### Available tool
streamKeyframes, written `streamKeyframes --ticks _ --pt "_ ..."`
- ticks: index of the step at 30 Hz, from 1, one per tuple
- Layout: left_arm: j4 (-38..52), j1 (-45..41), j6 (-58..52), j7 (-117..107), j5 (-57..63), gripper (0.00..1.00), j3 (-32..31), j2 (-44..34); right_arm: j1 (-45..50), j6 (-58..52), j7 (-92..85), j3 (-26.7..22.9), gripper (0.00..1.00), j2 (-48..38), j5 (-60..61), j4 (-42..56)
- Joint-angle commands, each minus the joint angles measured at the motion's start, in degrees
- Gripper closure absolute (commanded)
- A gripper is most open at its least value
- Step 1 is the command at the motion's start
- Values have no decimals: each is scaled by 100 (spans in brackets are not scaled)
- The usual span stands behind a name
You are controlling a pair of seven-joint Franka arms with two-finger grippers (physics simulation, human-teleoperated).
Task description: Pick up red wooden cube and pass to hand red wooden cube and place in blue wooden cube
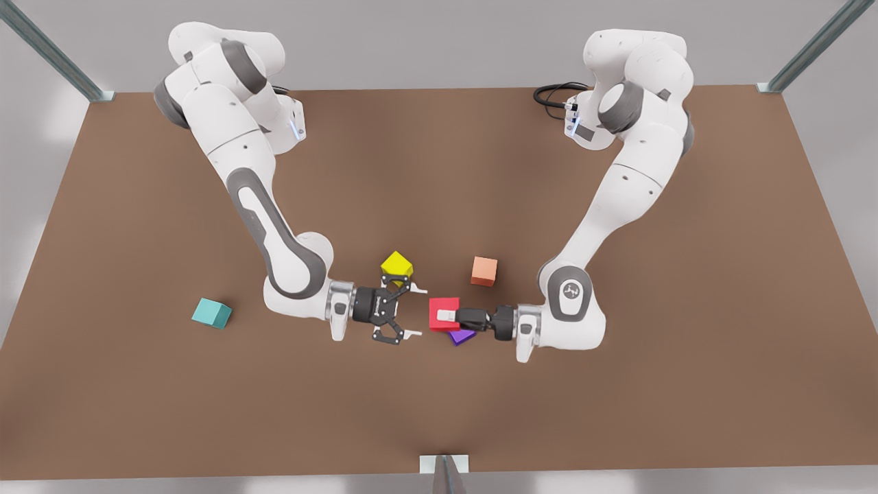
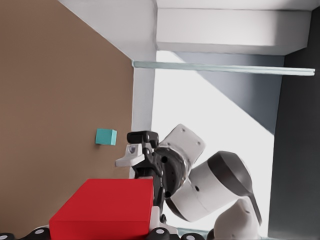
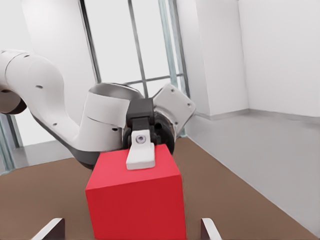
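My left gripper [image 1: 447,315], the slim black one on the arm at the front view's right, is shut on the red wooden cube [image 1: 439,305], which it holds sideways above the table. One white finger pad [image 3: 141,156] lies across the red wooden cube [image 3: 135,200]. Facing it from the front view's left is the hand, my right gripper [image 1: 417,312]. Its white fingertips [image 3: 50,227] are spread open, and the cube sits just ahead of them, untouched. The red wooden cube [image 2: 102,207] is close in the left wrist view. The blue wooden cube [image 1: 211,313] [image 2: 106,136] rests alone on the table far to the front view's left.
A yellow cube [image 1: 396,264] sits just behind the hand. A salmon cube [image 1: 484,271] lies behind the left gripper. A purple cube [image 1: 461,336] is partly hidden under the left gripper. The brown table [image 1: 617,412] extends widely all around.
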Motion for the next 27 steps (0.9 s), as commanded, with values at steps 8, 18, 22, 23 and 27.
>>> streamKeyframes --ticks 8,18,22,23,27 --pt "10 -130 406 944 -136 37 -118 37 127 47 -413 83 0 26 -3 58" --pt "10 -165 468 944 -127 37 -127 28 188 152 -387 92 6 149 -3 208" --pt "10 -165 468 944 -127 37 -127 28 188 161 -387 83 40 149 -47 208" --pt "10 -165 468 944 -127 37 -136 28 188 161 -378 83 40 149 -47 208" --pt "10 -165 468 935 -127 37 -136 11 188 161 -281 83 40 149 -47 225"
